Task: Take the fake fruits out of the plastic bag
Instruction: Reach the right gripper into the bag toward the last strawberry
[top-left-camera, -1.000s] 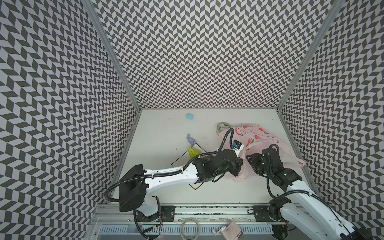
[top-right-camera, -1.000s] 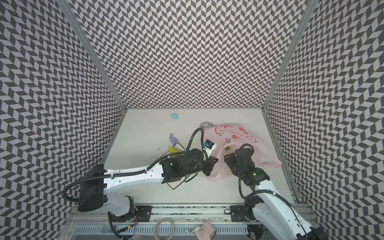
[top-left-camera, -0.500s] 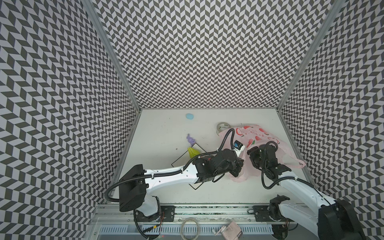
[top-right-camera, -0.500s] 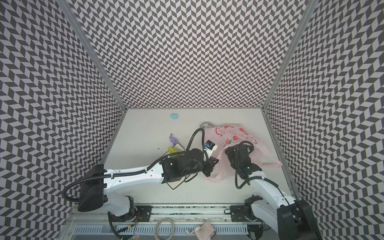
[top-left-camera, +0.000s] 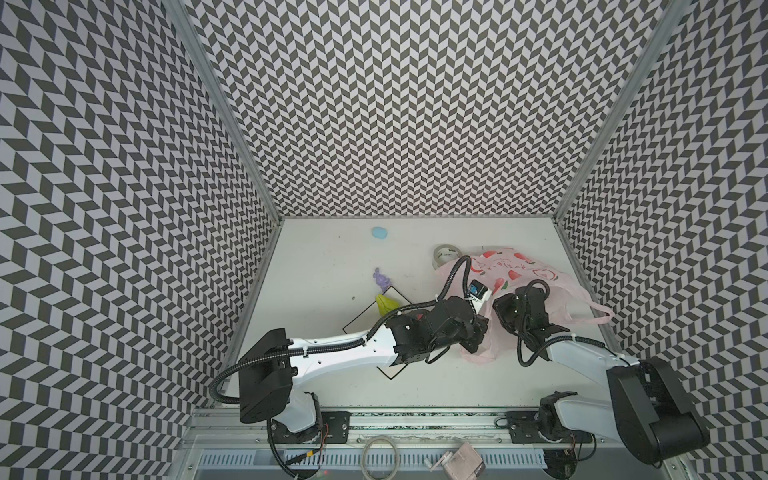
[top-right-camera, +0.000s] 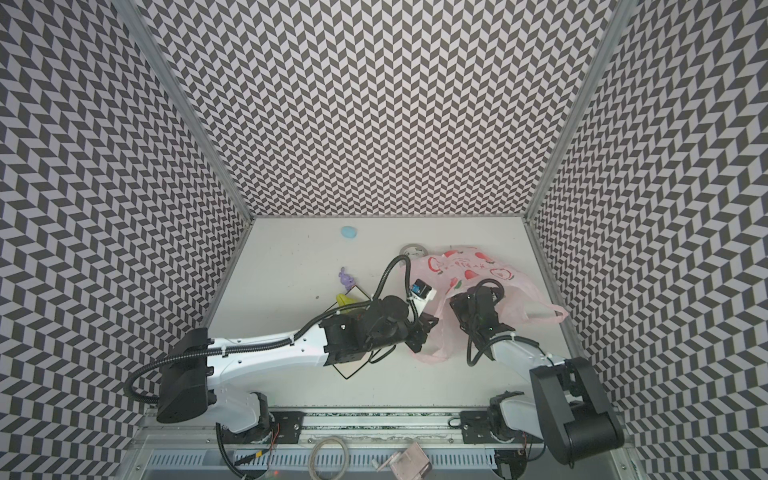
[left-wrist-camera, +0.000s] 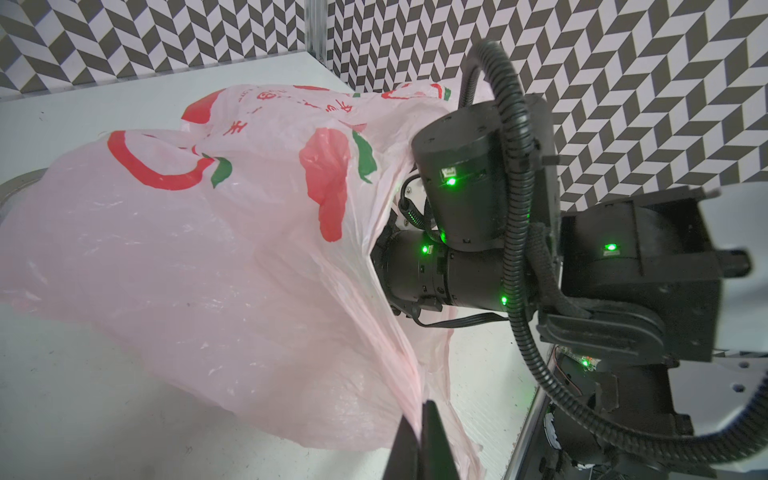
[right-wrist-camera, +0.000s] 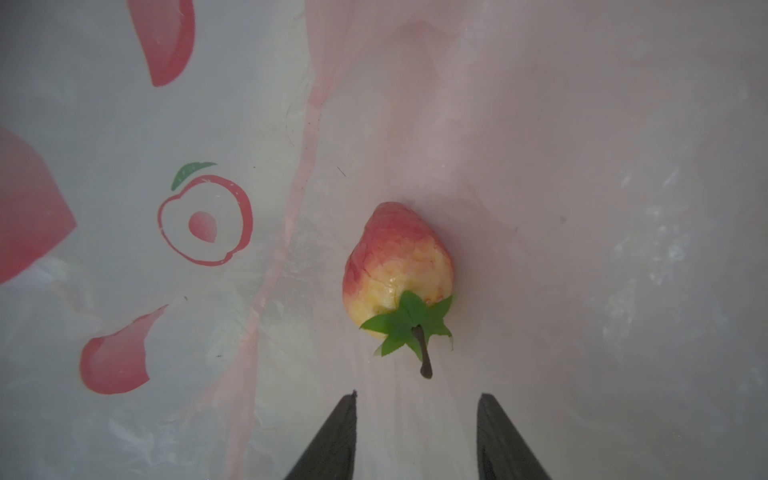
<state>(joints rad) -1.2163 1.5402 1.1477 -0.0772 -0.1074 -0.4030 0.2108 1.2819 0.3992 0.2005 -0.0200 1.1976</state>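
Observation:
The pink translucent plastic bag (top-left-camera: 519, 270) (top-right-camera: 469, 266) (left-wrist-camera: 208, 249) lies at the right of the table. My left gripper (left-wrist-camera: 419, 419) is shut on the bag's near edge and holds its mouth up; in both top views it sits at the bag's left side (top-left-camera: 478, 332) (top-right-camera: 424, 332). My right gripper (right-wrist-camera: 417, 395) is inside the bag, open with nothing between its fingers. A red-yellow fake strawberry (right-wrist-camera: 395, 257) with green leaves lies just ahead of its tips. A yellow-green pear (top-left-camera: 384, 302) (top-right-camera: 345, 300) rests on the white plate (top-left-camera: 361, 322).
A grey tape roll (top-left-camera: 446, 254) (top-right-camera: 414, 251) touches the bag's far left edge. A purple figure (top-left-camera: 380, 277) (top-right-camera: 345, 276) stands beside the plate, and a light blue blob (top-left-camera: 379, 233) (top-right-camera: 348, 232) lies near the back wall. Patterned walls close in three sides.
The right arm has reached further into the bag's mouth and its elbow has risen. The left arm and its grip on the bag have not moved.

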